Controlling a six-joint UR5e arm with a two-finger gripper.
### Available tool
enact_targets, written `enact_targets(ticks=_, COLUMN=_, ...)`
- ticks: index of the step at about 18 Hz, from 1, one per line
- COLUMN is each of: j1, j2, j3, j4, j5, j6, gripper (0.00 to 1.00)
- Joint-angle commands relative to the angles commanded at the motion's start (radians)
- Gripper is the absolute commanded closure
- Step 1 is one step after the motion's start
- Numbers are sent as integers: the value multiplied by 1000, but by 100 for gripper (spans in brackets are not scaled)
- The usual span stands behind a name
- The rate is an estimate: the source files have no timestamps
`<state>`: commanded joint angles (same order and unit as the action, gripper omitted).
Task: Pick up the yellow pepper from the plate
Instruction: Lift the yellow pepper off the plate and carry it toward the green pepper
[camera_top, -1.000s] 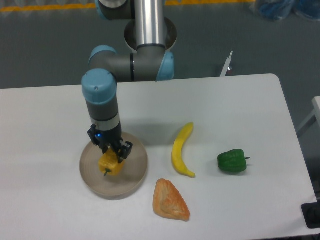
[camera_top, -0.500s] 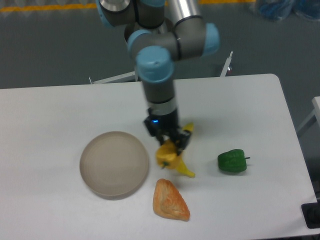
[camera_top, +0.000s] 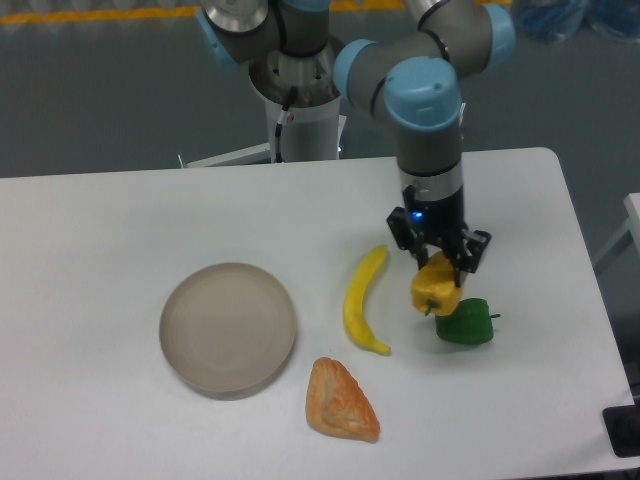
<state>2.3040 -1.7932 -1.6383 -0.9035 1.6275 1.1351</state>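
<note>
- The black two-finger gripper (camera_top: 441, 262) on the blue-and-grey robot arm (camera_top: 425, 120) is squeezed tight around the small, bumpy yellow-orange pepper (camera_top: 436, 287).
- The yellow pepper hangs from the gripper, up off the white table (camera_top: 120, 230). It is not on the round, flat, beige-grey plate (camera_top: 228, 328).
- The plate is bare and sits well apart from the pepper, over on the other side of the long curved yellow banana (camera_top: 363, 300).
- The pepper hangs just beside the small dark green pepper (camera_top: 465, 323). It looks like it is above and a bit in front of it. I cannot tell if the two touch.
- A flat orange wedge of pretend food (camera_top: 342, 402) lies near the front of the table, between the plate and the green pepper.
- I think the picking-up step is done, because the pepper is off the plate and held in the air.
- I think the next move needs a firm hold, so the pepper does not slip out.
- If the pepper goes down here, it needs a bare spot, away from the green pepper, so nothing gets bumped.
</note>
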Motion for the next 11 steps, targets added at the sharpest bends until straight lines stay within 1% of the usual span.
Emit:
enact_targets(ticks=2, j1=3, j2=-3, j3=12, j4=0, j5=-8, j6=0, gripper=63)
enact_targets(ticks=5, j1=-5, j2=-26, j3=21, j4=2, j5=-8, j6=-14, gripper=63)
enact_targets(ticks=11, j1=-6, j2=-31, j3=26, j4=3, j5=2, j6=-20, gripper=63)
